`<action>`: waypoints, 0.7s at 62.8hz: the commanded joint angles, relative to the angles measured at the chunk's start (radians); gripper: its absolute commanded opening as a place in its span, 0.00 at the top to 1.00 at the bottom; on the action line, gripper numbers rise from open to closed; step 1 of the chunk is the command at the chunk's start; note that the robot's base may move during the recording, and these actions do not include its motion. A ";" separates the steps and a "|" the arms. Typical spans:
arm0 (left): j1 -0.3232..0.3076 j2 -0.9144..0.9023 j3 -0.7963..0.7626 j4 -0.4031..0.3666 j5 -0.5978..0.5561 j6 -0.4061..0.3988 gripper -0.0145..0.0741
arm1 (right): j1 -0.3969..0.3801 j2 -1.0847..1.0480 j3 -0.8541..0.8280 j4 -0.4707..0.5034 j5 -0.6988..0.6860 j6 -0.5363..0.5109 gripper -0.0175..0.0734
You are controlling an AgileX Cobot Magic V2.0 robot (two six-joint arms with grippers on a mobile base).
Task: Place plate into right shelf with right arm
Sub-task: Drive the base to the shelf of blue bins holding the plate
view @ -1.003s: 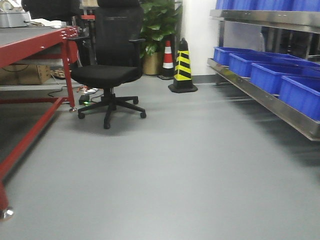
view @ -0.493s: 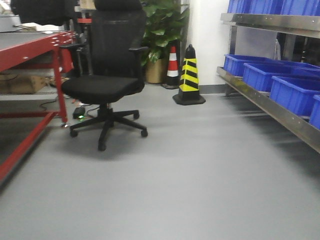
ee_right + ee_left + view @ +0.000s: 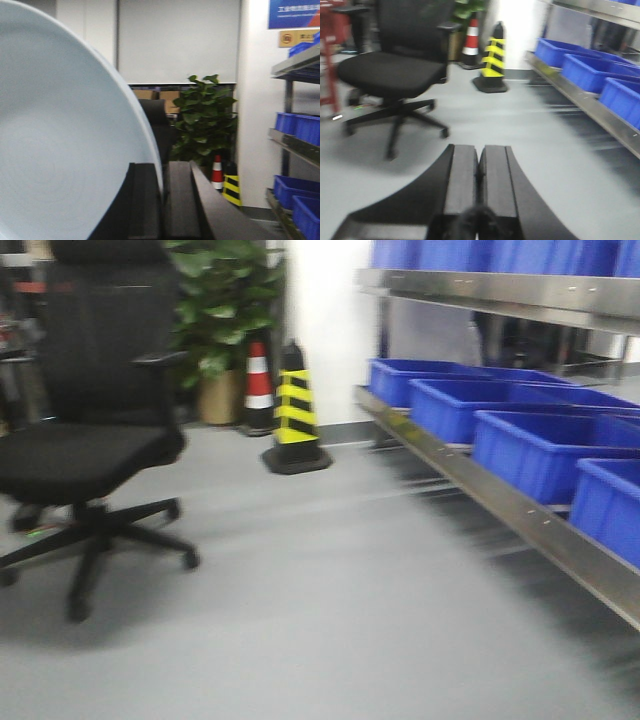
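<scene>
The right shelf (image 3: 540, 528), shiny steel rails carrying blue bins (image 3: 535, 450), runs along the right side of the grey floor (image 3: 330, 640). The plate (image 3: 60, 150), plain glossy pale blue and round, stands on edge, apart from the shelf. The right gripper (image 3: 162, 172) reaches forward, its narrow black fingers clamped on the plate's rim. The left gripper (image 3: 479, 150) points low over the floor, pads pressed together, holding nothing.

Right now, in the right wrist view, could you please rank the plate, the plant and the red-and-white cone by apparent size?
1. plate, inflated by nearness to the camera
2. plant
3. red-and-white cone
</scene>
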 commanded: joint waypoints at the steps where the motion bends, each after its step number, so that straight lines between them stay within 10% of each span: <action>1: -0.007 -0.004 0.010 -0.002 -0.084 -0.006 0.89 | -0.005 0.013 -0.029 -0.003 -0.096 -0.006 0.75; 44: -0.007 -0.004 0.010 -0.002 -0.084 -0.006 0.89 | -0.005 0.013 -0.029 -0.003 -0.096 -0.006 0.75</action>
